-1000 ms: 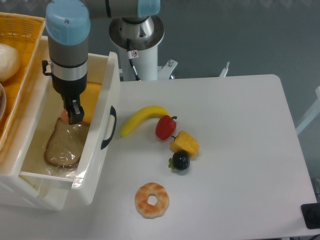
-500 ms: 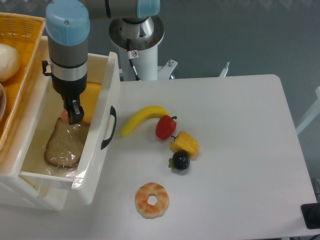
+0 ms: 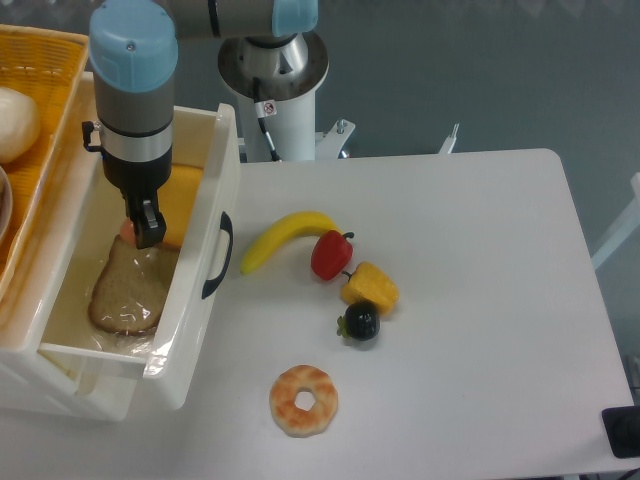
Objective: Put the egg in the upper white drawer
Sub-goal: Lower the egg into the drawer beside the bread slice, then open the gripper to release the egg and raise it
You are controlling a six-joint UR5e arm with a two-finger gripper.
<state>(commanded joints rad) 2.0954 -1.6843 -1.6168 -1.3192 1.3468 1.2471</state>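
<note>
One arm reaches down into the upper white drawer (image 3: pixel 228 150), which stands pulled open with its black handle facing the table. The gripper (image 3: pixel 143 228) hangs inside the drawer, its dark fingers closed on the egg (image 3: pixel 127 230), of which only a salmon sliver shows at the left of the fingers. The egg sits just above the upper edge of the bread slice (image 3: pixel 128 287) lying on the drawer floor, beside an orange block (image 3: pixel 182 200). To the right of the drawer lie a banana (image 3: pixel 285 237), red pepper (image 3: pixel 330 254), yellow pepper (image 3: pixel 370 287), black plum (image 3: pixel 361 322) and donut (image 3: pixel 304 400). Left of the drawer stands a yellow wicker basket (image 3: pixel 45 60).
</note>
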